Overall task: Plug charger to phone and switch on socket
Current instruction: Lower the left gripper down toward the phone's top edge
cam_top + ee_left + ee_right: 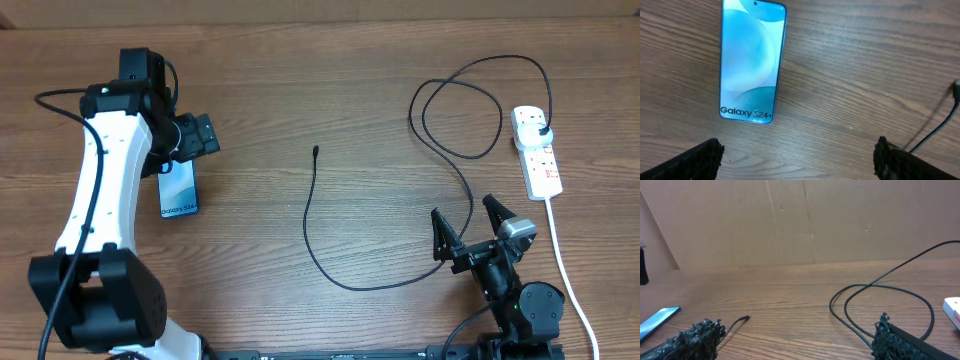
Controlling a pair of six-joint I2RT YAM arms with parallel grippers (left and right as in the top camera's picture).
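Phone [179,190] left; socket [537,152] far right; charger [306,215] between, plugged into socket.

Brown wood-grain table [350,80]. Galaxy S24+ phone [753,60], screen swirled pale blue and white with black lettering. Thin black charger cable [306,215]. White power strip [543,165], red-marked switches.

Hidden and cropped parts.
The left arm [100,170] covers the upper end of the phone [179,195]; switch positions on the power strip [545,170] are too small to read; the right wrist view crops the strip.
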